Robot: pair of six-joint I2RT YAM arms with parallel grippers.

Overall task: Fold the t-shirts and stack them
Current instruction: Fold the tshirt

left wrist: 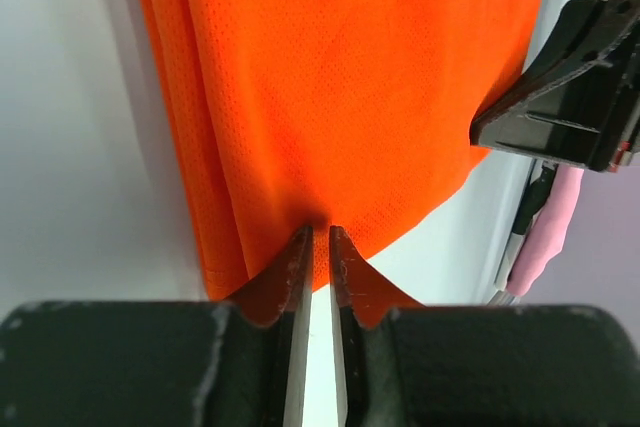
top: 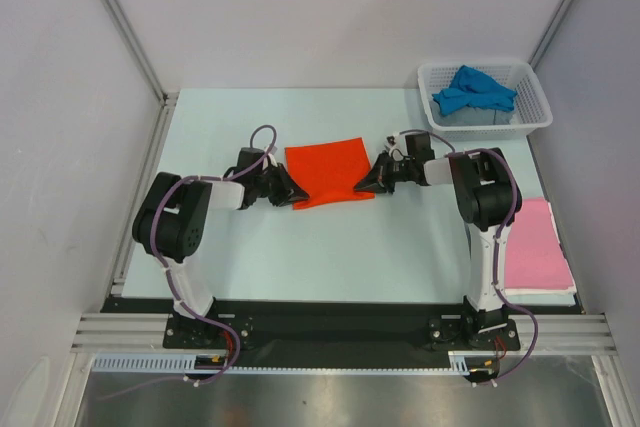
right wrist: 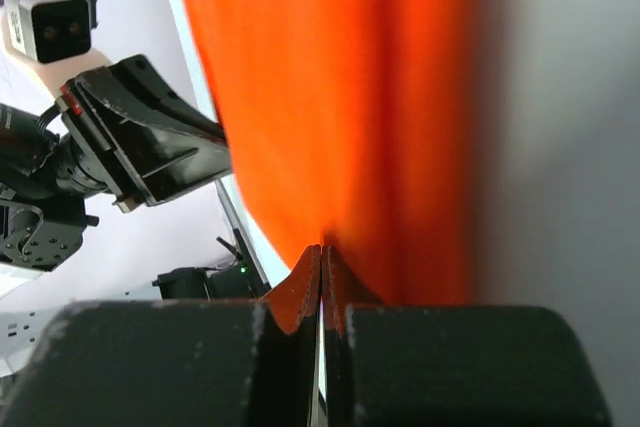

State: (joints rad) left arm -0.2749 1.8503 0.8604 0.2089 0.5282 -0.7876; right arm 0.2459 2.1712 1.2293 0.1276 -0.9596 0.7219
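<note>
My left end effector (left wrist: 318, 247) and right end effector (right wrist: 321, 259) each pinch the orange-red t-shirt (top: 328, 169); I'd lift both corners evenly.

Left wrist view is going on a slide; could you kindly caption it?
Left gripper pinches an edge of the orange-red t-shirt.

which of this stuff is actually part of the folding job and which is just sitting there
Job:
orange-red t-shirt
pink t-shirt
blue t-shirt

Lying about:
white mesh basket, holding the blue one
</note>
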